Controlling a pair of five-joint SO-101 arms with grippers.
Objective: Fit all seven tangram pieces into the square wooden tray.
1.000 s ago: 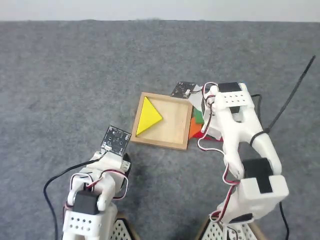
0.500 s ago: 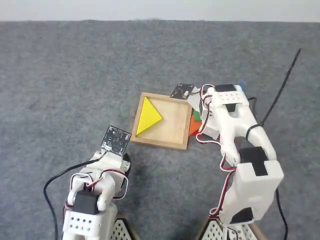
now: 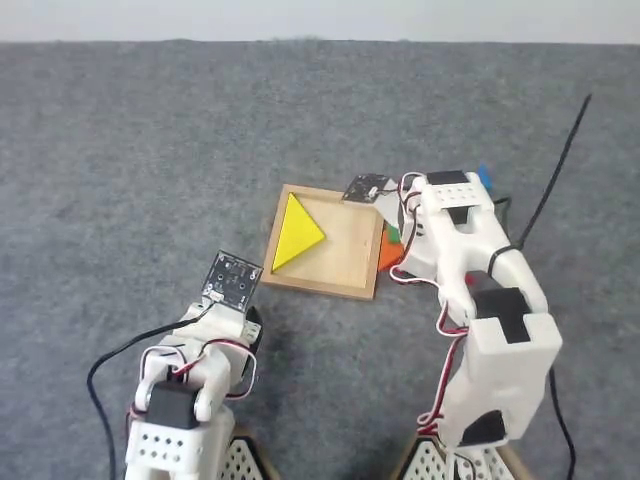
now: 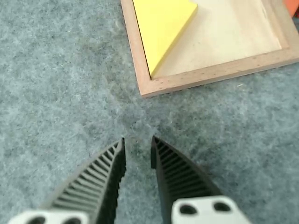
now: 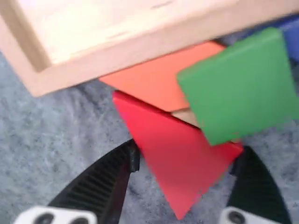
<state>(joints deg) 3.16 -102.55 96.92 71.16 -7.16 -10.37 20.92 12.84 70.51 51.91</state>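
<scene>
A: Tray count?

B: One in. The yellow triangle (image 3: 296, 232) lies flat in the tray (image 3: 322, 286), along the rim nearer the left arm. The rest of the floor is bare wood.

A: The others?

B: Heaped on the felt (image 3: 150, 150) just outside the opposite rim. The orange piece (image 5: 154, 79) is against the rim, with the red triangle (image 5: 163, 135) next to it. The green piece (image 5: 238, 86) lies tilted over both, and a blue piece (image 5: 292, 30) sits past it. That makes six seen outside, with a tan piece under the green one and a light blue piece beyond the right gripper.

A: Grippers?

B: The right gripper (image 5: 187, 156) is spread wide, low over the heap, with a finger on each side of the red triangle. I can't tell whether either finger touches it. The left gripper (image 4: 138, 147) hangs over bare felt near the tray's corner. Its fingers are a narrow slit apart, with nothing between them.

A: How far along, then?

B: Early, by my reckoning. One of seven is placed and six are left. Red looks like the next pick.
</scene>
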